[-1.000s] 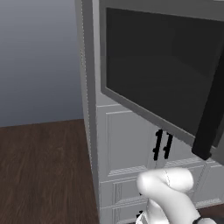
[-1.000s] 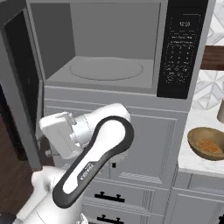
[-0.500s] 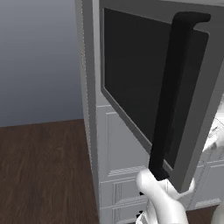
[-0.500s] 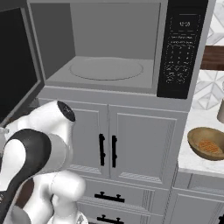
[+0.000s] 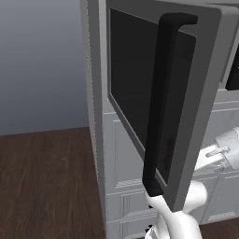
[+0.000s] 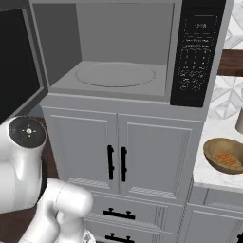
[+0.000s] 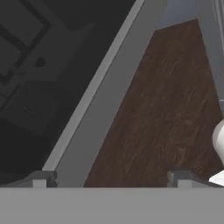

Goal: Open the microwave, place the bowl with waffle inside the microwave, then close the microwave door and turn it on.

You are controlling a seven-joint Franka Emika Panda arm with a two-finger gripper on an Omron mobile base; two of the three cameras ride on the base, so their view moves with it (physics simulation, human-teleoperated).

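The microwave [image 6: 123, 52] stands open: its cavity is exposed in the right base view, with the pale round turntable [image 6: 115, 74] bare on the cavity floor and the dark keypad panel [image 6: 197, 52] running down the right side of the front. The microwave door [image 5: 163, 93] is swung well out to the left, so that in the left base view its dark glass and the long black bar handle [image 5: 161, 107] face the camera, and in the right base view only a slice of dark glass shows at the left edge. So the first step looks finished. The bowl [image 6: 227, 156], a brown wooden one with the waffle [image 6: 227, 159] lying in it, sits on the pale counter [image 6: 213, 171] to the right of the white cupboard doors [image 6: 116, 156], well apart from the microwave and below the level of its cavity; nothing is touching it. The gripper [image 7: 109, 178] shows in the hand view, its two small tips spread wide with nothing between them, looking past the grey edge of the open door down at the dark wood floor [image 7: 166, 109]; it seems to hang just beside the door's frame, though the angle makes it hard to say whether it touches. Still to do, as I judge it: reach across to the bowl, lift it, set it on the turntable, swing the door shut, and press a key on the panel to start it.
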